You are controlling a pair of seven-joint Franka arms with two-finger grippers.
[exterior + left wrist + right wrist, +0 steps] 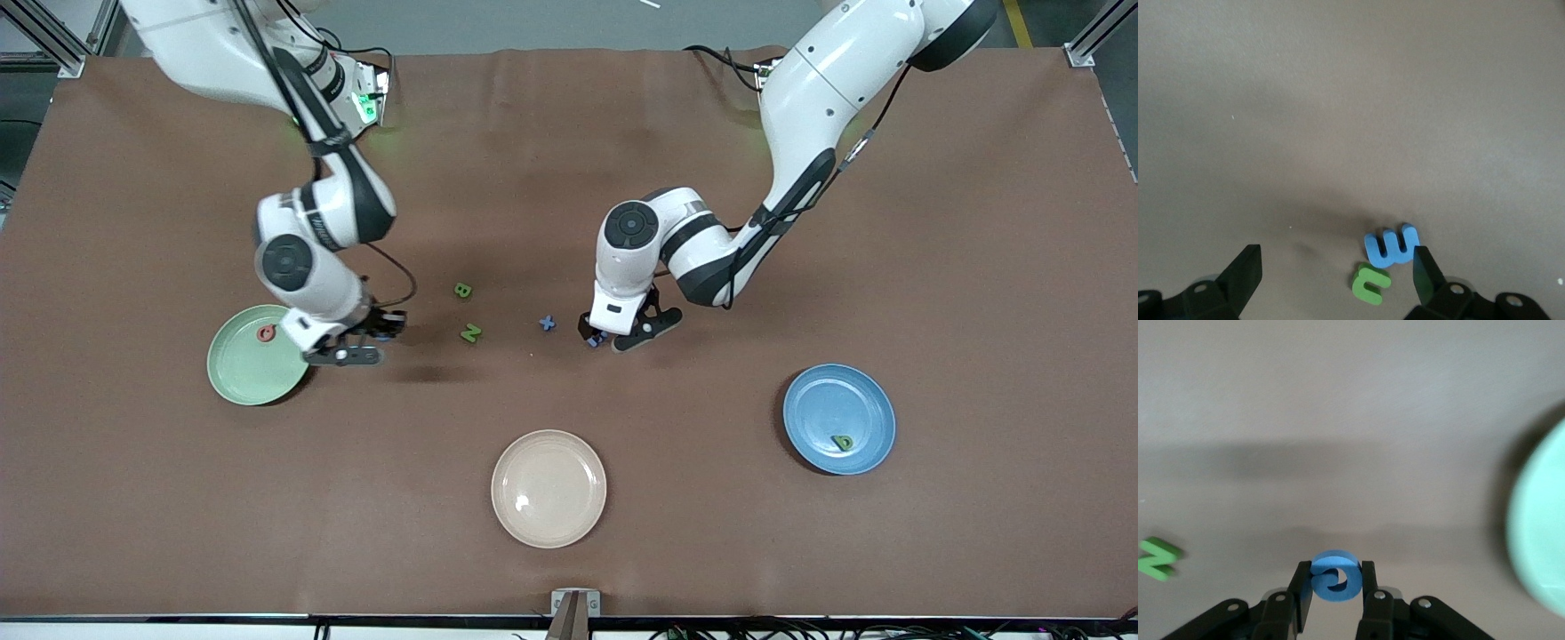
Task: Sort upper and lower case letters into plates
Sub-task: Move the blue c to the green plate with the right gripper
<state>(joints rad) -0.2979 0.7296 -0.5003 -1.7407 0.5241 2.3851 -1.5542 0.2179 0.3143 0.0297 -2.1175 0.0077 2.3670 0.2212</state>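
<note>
- The right tool [378, 342] sits at middle left of the front view, just beside the rim of the mint green plate [240, 378], low over the brown surface [569, 160].
- It is clenched on a blue G [1333, 575]; in the right wrist view the letter is pinched between the two black fingers [1300, 587] at bottom centre of the frame, with the mint plate's edge at the frame's right edge.
- A red letter [265, 333] lies in the mint green plate, near its upper rim in the front view.
- A green N [470, 332] lies on the surface toward the centre of the front view, and a green B [462, 290] lies just above it in that frame.
- The left tool [613, 340] is at the centre of the front view, low over the surface, its fingers spread apart and grasping nothing.
- In the left wrist view a blue m [1391, 246] and a green n [1371, 284] lie touching on the surface at bottom centre, close by one finger [1426, 273], the other finger well apart from them.
- A blue x [547, 324] lies on the surface just beside the left tool, between it and the green N.
- The blue plate [867, 400] is at lower right of the front view with a green b [842, 442] in it.
- A cream-beige plate [548, 488] sits at bottom centre.
</note>
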